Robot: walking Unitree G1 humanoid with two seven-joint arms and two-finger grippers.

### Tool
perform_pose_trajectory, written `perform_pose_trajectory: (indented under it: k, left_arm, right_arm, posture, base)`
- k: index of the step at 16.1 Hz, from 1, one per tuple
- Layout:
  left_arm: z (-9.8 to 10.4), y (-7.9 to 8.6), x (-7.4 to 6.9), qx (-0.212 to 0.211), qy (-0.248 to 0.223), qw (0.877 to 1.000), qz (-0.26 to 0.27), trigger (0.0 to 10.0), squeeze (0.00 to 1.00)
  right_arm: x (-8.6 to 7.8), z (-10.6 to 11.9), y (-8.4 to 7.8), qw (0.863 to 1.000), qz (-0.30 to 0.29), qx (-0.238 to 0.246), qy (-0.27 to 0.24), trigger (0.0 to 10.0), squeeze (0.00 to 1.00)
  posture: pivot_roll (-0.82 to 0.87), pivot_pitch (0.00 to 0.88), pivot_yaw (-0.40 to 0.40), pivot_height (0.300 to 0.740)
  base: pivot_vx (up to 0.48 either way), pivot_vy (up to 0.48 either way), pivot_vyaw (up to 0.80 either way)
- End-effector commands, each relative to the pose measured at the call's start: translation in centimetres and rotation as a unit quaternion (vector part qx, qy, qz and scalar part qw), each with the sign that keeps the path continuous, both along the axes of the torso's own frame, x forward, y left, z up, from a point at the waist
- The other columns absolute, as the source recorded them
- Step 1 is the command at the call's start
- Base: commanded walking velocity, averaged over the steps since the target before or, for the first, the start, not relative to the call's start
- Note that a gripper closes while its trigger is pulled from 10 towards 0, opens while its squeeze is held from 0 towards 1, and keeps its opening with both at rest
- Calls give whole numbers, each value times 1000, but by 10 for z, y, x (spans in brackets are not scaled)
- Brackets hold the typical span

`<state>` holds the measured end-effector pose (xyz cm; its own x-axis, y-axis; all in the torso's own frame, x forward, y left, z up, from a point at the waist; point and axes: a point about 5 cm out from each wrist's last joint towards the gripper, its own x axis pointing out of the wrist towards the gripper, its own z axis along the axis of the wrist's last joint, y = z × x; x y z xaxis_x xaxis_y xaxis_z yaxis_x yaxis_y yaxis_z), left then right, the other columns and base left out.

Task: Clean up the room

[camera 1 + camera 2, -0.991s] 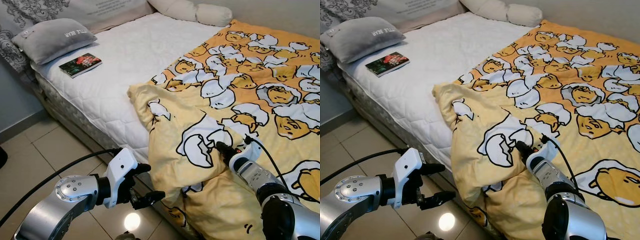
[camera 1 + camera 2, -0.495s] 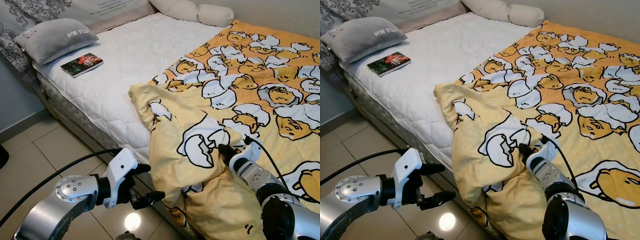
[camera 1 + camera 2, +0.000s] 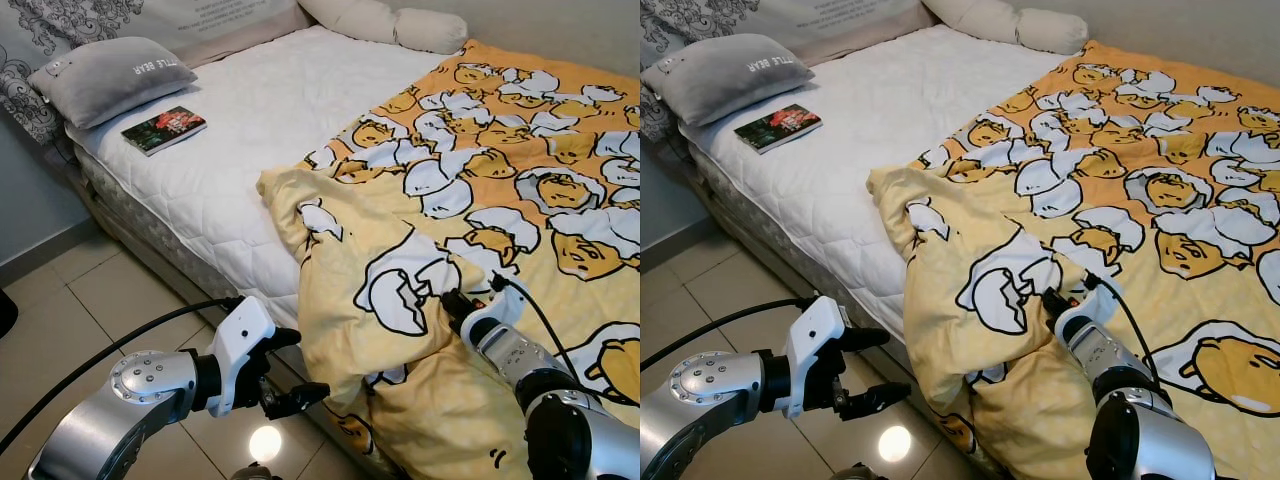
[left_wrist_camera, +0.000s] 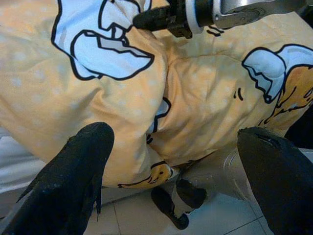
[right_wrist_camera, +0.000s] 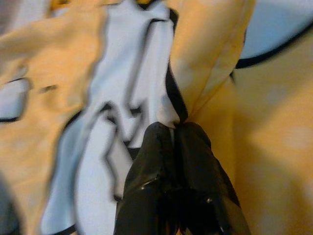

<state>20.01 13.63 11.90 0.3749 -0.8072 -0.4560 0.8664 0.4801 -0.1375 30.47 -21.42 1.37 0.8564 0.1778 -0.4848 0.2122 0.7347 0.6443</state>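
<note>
My right end effector (image 5: 173,128) has its two black fingers pressed together on a fold of the yellow egg-print duvet (image 3: 480,200), pinching the cloth where it bunches near the bed's (image 3: 250,130) near side edge. The duvet covers the far and right part of the bed; its turned-back corner lies crumpled in a heap and spills over the near edge toward the tiled floor (image 3: 90,300). My left end effector (image 3: 290,365) hovers low beside the bed, just off the hanging fold, with its fingers (image 4: 73,181) spread wide apart and nothing between them. The bare white mattress shows at the head end. A grey pillow (image 3: 108,75) sits at the bed's head corner, and a book (image 3: 164,129) lies flat just beside it, near the edge. A long cream bolster (image 3: 385,22) rests along the far edge against the wall.
</note>
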Motion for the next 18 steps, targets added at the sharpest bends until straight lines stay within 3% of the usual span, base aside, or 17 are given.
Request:
perform_pose_trajectory:
  k: [1,2,3,5,6,8,9,10,11,12,13,15,16,17,18]
  left_arm:
    - [0,5,2,11,-5,1000,8,10000,612]
    - [0,7,4,13,-8,1000,13,10000,616]
    - [0,12,6,16,-14,999,23,10000,612]
    - [2,16,10,17,-22,999,33,10000,616]
    - [8,24,19,6,-39,997,61,10000,616]
    - [17,33,31,-12,-62,993,99,10000,616]
    - [24,41,37,-22,-75,990,121,10000,616]
    - [24,41,37,-22,-75,990,121,10000,616]
    - [26,43,38,-24,-78,989,125,10000,616]
    - [27,44,36,-27,-78,989,125,10000,608]
    - [31,41,30,-53,-76,989,119,10000,604]
    - [32,41,29,-60,-75,988,118,10000,600]
    - [43,35,27,-106,-71,987,100,10000,584]
    - [49,33,26,-126,-72,985,94,10000,580]
    - [52,32,26,-138,-73,984,91,10000,580]
  right_arm:
    - [1,4,1,999,26,7,-18,0,0]
    - [3,8,5,997,59,19,-43,0,0]
    - [6,18,16,986,132,44,-91,0,0]
    - [7,27,30,968,207,58,-128,0,0]
    - [5,47,65,927,317,92,-176,0,0]
    - [-9,73,106,864,430,136,-224,0,0]
    - [-31,97,134,792,528,170,-255,0,0]
    - [-31,97,134,792,528,170,-255,0,0]
    - [-39,102,141,769,556,180,-260,0,0]
    - [-50,108,148,735,596,177,-269,0,0]
    - [-62,104,156,705,647,124,-261,10000,0]
    - [-64,103,156,706,651,117,-255,10000,0]
    - [-65,96,157,722,646,87,-233,10000,867]
    - [-64,94,158,728,642,76,-228,10000,1000]
    - [-63,93,158,732,639,70,-225,10000,1000]
  posture:
    - [94,0,2,740]
    - [91,0,3,740]
    - [86,0,4,740]
    - [80,0,6,740]
    - [67,0,12,740]
    - [67,0,14,740]
    - [71,0,9,740]
    - [71,0,9,740]
    - [71,0,9,740]
    - [75,0,3,740]
    - [77,0,-3,740]
    - [77,0,-3,740]
    - [82,0,-8,740]
    - [84,0,-10,740]
    - [84,0,-10,740]
  base:
    - [0,0,0]
    - [0,0,0]
    - [0,0,0]
    - [0,0,0]
    - [0,0,0]
    - [0,0,0]
    - [0,0,0]
    - [0,0,0]
    - [0,0,0]
    - [0,0,0]
    - [0,0,0]
    - [0,0,0]
    - [0,0,0]
    - [0,0,0]
    - [0,0,0]
